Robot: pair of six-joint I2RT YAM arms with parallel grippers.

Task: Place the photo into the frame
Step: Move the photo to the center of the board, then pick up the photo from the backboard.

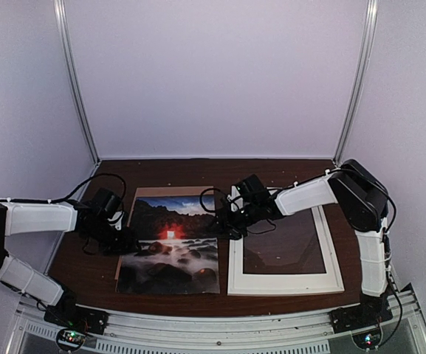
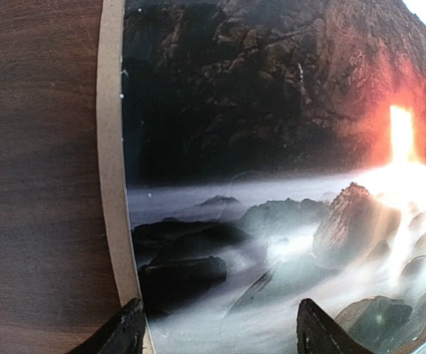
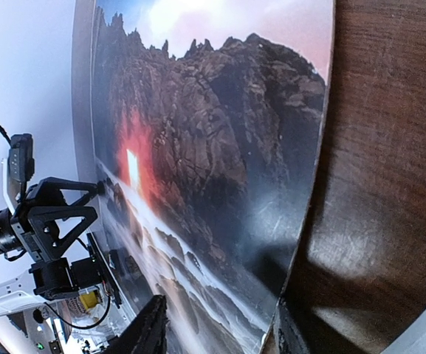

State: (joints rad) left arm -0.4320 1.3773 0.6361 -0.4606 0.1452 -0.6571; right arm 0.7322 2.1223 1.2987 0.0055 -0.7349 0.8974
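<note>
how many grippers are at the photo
2. The left gripper is at the left edge of the photo; the right gripper is at its right edge, next to the frame.

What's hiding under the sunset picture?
A brown board lies under the photo; only a thin strip shows along its left and top edges. The rest is covered, so nothing more can be told.

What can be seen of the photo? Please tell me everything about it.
The photo is a glossy rectangular print: dark cliffs, a glowing red sun, blue cloudy sky, misty white water over rocks. It lies face up on a brown board, which shows along its left and far edges, left of the white frame. The open left end effector straddles its left edge, the open right end effector its right edge; contact cannot be judged.
</note>
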